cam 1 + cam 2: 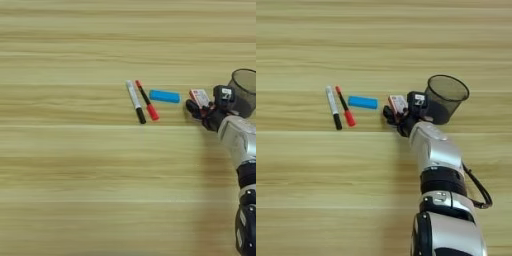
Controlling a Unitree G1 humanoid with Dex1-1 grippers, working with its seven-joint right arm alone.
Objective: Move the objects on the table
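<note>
Table [75, 175] matt streaked wood; forearm [437, 149] glossy silver metal; cup [446, 98] dark mesh.

Silver forearm [436, 147] of rounded shells, parted by black joint rings, black cable [478, 192] looped along its right side, black gripper [398, 117] at the end, small white mark on its housing

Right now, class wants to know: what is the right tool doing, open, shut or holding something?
Right tool: at the small white-and-red box, beside the mesh cup; whether it grips the box cannot be told.
</note>
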